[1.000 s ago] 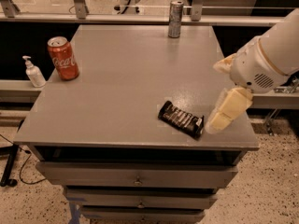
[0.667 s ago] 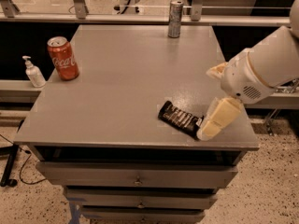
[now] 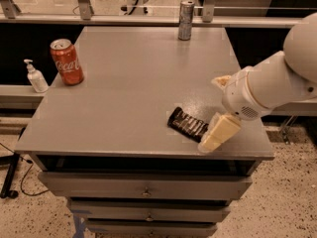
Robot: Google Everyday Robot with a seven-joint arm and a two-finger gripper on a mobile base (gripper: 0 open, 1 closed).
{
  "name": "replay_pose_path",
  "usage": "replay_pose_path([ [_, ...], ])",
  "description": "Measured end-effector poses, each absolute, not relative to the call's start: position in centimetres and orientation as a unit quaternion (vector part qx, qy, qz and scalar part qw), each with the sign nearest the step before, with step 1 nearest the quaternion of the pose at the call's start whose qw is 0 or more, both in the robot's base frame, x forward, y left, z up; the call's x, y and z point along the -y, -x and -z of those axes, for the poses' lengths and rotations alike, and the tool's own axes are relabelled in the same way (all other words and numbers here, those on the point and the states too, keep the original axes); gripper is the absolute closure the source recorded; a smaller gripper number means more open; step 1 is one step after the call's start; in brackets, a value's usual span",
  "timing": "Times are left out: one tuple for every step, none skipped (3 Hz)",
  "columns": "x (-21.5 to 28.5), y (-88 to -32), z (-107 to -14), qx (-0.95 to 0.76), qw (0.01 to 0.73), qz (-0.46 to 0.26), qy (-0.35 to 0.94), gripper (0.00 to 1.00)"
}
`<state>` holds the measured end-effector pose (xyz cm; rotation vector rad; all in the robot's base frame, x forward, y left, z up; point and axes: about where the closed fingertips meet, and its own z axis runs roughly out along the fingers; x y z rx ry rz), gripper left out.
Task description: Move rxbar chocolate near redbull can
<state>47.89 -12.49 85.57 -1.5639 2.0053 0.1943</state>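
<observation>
The rxbar chocolate (image 3: pixel 186 123), a flat black bar with pale lettering, lies near the grey table's front right edge. The redbull can (image 3: pixel 185 13), slim and silvery, stands upright at the far edge of the table, well away from the bar. My gripper (image 3: pixel 213 112) is on the white arm reaching in from the right, just right of the bar. It is open and holds nothing. Its lower cream finger (image 3: pixel 219 131) sits against the bar's right end, and the upper finger (image 3: pixel 221 80) is farther back.
A red Coca-Cola can (image 3: pixel 66 61) stands at the left edge of the table (image 3: pixel 124 83). A white pump bottle (image 3: pixel 35 77) stands on a ledge left of the table. Drawers are under the tabletop. A railing runs behind.
The arm and gripper have moved left and a little forward, bringing the lower finger up to the bar's right end. The bar and both cans have not moved.
</observation>
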Motion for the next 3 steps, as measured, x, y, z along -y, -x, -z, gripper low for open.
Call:
replay_pose_path([
  [12.1, -48.9, -84.4, -0.756, 0.297, -0.072, 0.579, 0.09],
  [11.5, -49.0, -82.8, -0.767, 0.290, -0.092, 0.565, 0.27],
  [11.5, -48.5, -82.2, -0.774, 0.281, -0.102, 0.558, 0.49],
])
